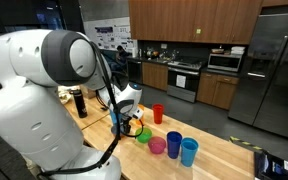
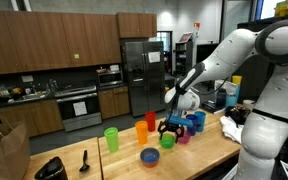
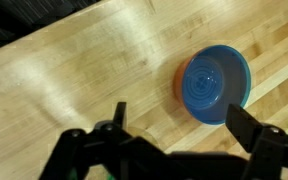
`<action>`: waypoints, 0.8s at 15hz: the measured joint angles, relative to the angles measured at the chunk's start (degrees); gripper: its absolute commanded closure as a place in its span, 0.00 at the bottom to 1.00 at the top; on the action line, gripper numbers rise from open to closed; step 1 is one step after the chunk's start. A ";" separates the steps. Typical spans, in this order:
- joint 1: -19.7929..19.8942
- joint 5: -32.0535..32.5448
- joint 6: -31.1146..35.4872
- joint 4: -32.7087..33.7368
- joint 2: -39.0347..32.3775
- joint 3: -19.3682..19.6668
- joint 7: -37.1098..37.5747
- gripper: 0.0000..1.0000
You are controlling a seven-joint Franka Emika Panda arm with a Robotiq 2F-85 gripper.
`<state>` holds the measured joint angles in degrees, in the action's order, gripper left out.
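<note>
While the gripper (image 3: pixel 176 112) hangs over the wooden worktop (image 3: pixel 74 70) with its jaws spread wide and nothing between them, a blue bowl (image 3: pixel 214 82) sits mouth-up on the wood at about 2 o'clock from the centre of the wrist view, just ahead of the fingertips. Orange shows under the bowl's 9 o'clock side; whether it is a rim or a second dish cannot be told. Because the bowl rests flat and upright, its rim lies exposed to a downward-pointing gripper.

In an exterior view the gripper (image 2: pixel 170 130) stands inside a loose cluster of cups. The bowl (image 2: pixel 150 157) lies at its 7 o'clock and apart from it, well in from the near edge of the worktop (image 2: pixel 124 165). A green bowl (image 2: pixel 167 142) stands just below at 6 o'clock. A pink bowl (image 2: pixel 183 137) stands at 4 o'clock and a blue cup (image 2: pixel 198 120) at 2 o'clock. A red cup (image 2: pixel 151 122) and an orange cup (image 2: pixel 141 132) stand near 9 o'clock. All the cups stand upright with their mouths up.

Open room, by judgement, lies toward 9 o'clock in the wrist view, where bare wood runs to the dark worktop edge at 11 o'clock. A green sliver at 3 o'clock marks the crowded side. The bowl's distance from the worktop edge leaves ample margin there.
</note>
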<state>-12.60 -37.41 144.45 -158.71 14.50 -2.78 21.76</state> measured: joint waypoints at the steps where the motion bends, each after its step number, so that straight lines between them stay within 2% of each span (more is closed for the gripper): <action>1: -0.01 0.00 -0.04 0.00 0.00 -0.01 -0.01 0.00; 6: -0.01 0.00 -0.11 0.00 0.00 -0.01 -0.04 0.00; 12: 2.23 0.53 0.78 0.42 -0.52 -1.72 -0.03 0.00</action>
<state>-10.37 -36.89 145.23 -158.29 13.98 -4.50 21.74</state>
